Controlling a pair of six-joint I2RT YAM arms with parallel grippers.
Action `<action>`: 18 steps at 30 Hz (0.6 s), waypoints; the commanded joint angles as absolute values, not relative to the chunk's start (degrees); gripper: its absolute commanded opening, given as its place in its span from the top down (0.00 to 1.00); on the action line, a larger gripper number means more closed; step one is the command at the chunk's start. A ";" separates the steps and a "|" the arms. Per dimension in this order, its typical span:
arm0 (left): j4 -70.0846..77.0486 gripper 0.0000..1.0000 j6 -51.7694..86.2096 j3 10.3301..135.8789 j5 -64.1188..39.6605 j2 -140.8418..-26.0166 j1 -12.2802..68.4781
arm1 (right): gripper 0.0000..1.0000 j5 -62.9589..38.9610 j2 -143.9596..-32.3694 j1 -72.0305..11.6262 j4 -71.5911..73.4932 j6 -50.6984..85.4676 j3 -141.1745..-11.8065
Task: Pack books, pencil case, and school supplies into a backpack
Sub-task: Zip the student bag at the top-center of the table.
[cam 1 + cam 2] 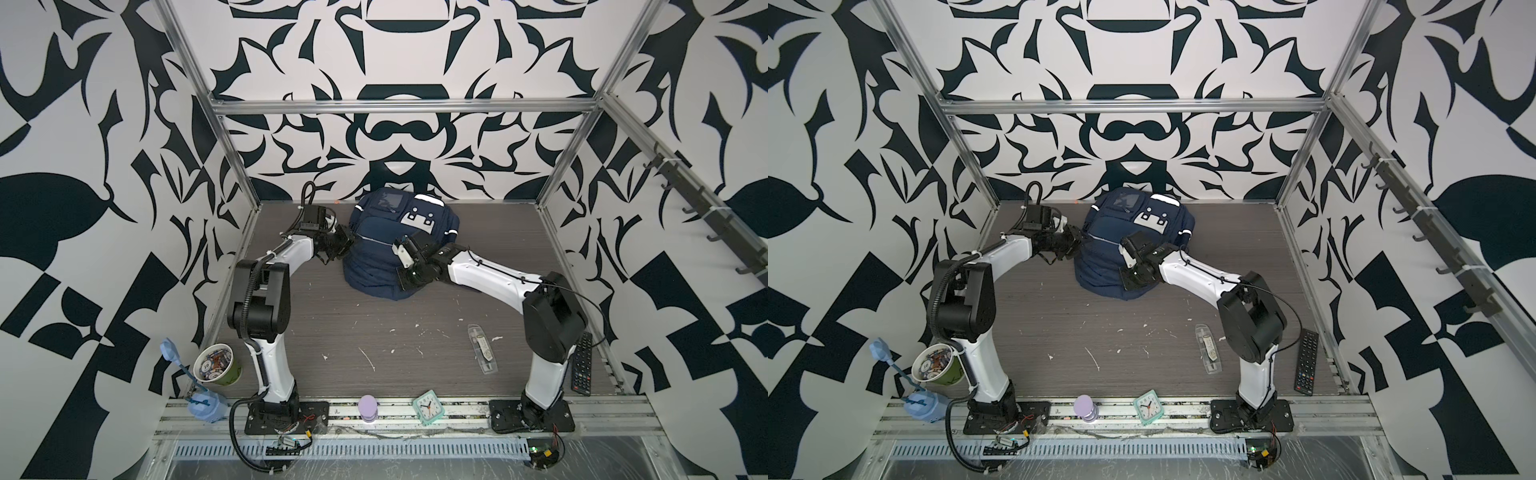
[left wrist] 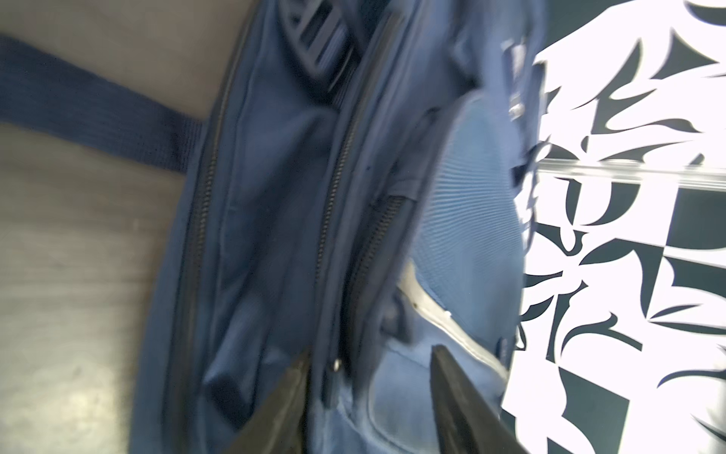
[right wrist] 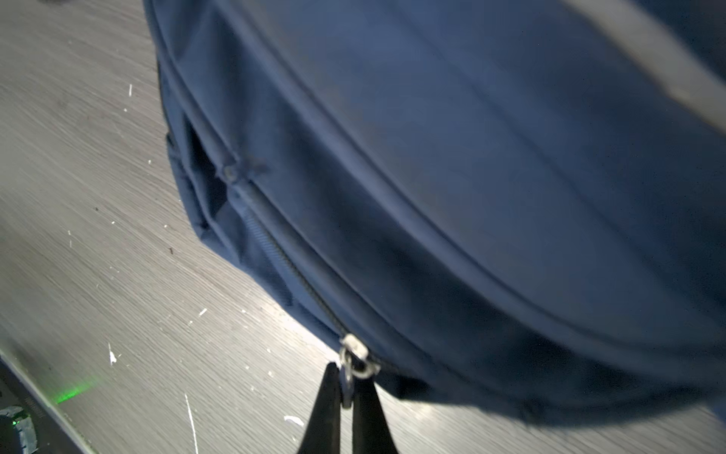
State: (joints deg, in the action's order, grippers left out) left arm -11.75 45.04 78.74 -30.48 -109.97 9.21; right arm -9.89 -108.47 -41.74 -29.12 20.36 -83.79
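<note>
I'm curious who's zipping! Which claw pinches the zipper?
The right claw, shut on the small silver zipper pull of the navy fabric backpack; the left claw stands open.

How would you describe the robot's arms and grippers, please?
Left arm and right arm: white shells, bulky black joints, black base plates, thin black cables; the left adds corrugated hose. Left gripper and right gripper: slim black tapering fingers.

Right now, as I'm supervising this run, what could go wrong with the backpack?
1. The right gripper pinches only the small zipper pull; it could slip free.
2. The left gripper stands open beside the backpack, not holding it, so pulling may drag the bag.
3. The supplies packet lies outside; zipping shut would likely leave it behind.
</note>
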 commanded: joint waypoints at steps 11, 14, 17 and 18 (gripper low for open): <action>-14.06 0.46 42.75 64.62 -30.48 -96.07 11.40 | 1.00 -14.41 -115.57 -43.57 -30.30 21.06 -97.09; -13.89 0.45 43.23 63.11 -29.93 -94.86 12.58 | 1.00 -14.68 -116.35 -43.89 -30.49 21.09 -98.30; -13.25 0.44 44.14 63.23 -29.20 -95.49 15.14 | 1.00 -14.91 -116.72 -44.14 -30.64 21.04 -99.10; -12.99 0.44 44.42 63.51 -28.97 -96.06 15.94 | 1.00 -14.90 -116.80 -44.21 -30.73 21.05 -99.34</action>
State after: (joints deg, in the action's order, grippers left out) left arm -12.88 43.70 63.61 -29.52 -96.07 13.85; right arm -13.17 -118.10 -43.29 -31.27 20.88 -96.44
